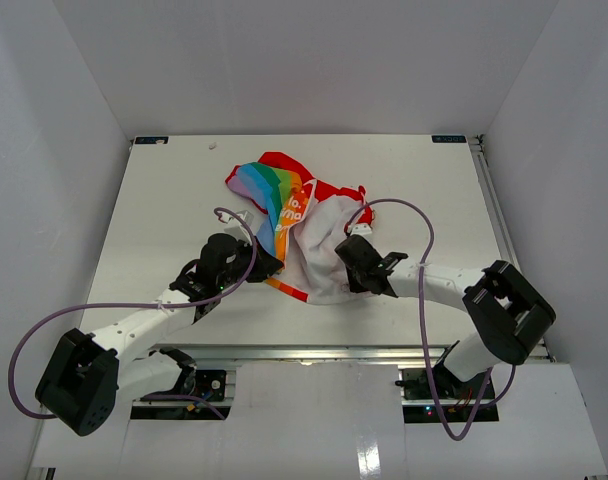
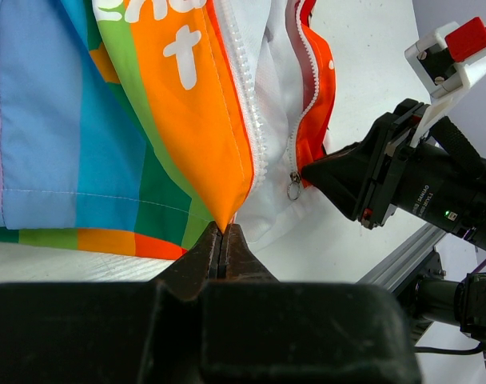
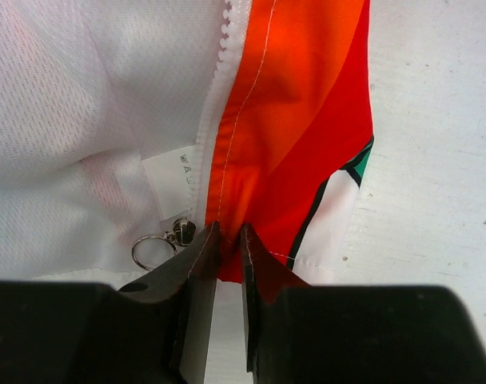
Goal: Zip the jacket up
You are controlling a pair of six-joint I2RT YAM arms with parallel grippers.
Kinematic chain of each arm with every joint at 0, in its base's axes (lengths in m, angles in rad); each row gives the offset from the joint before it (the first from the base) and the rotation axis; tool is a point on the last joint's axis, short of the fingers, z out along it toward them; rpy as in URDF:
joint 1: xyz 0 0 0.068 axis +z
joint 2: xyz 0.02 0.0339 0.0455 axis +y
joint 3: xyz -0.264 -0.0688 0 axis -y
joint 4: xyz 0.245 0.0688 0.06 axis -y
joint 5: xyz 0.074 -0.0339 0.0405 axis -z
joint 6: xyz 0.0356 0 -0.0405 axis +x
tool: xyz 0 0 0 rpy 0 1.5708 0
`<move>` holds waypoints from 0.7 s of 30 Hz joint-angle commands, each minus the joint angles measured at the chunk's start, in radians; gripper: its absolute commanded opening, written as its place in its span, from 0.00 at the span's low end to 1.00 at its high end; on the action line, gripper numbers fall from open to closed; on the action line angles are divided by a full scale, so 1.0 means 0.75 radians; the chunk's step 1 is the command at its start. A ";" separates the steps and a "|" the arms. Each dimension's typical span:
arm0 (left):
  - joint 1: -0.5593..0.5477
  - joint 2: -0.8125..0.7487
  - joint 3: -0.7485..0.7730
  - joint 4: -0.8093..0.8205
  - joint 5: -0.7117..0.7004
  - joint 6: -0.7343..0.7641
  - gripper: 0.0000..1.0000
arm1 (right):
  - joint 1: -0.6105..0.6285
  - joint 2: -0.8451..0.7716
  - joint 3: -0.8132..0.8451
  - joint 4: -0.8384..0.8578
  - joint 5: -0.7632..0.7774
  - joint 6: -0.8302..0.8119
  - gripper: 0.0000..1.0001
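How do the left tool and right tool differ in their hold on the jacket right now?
The left tool is shut tight on the jacket's orange hem corner; the right tool shows a slit between its jaws, straddling the red edge. The zipper pull lies right beside the right tool, but apart from the left tool. Both sit at the bottom hem, one on each zipper side.

The top camera looks steeply down from behind the arms (image 1: 144,325) over the whole worktop (image 1: 164,200). The wrist cameras sit close behind the left hand (image 2: 224,238) and right hand (image 3: 227,240), facing the jacket (image 1: 304,235) hem; both show the zip ring (image 2: 293,189).
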 commanded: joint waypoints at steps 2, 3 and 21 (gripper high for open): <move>-0.005 -0.024 0.020 0.003 0.003 0.011 0.00 | -0.007 -0.048 0.002 -0.058 0.060 0.014 0.13; -0.005 -0.023 0.020 0.003 0.003 0.011 0.00 | -0.007 -0.063 0.003 -0.052 0.058 0.008 0.12; -0.005 0.001 0.022 0.015 0.020 0.013 0.00 | -0.018 -0.266 0.026 0.052 0.019 -0.039 0.08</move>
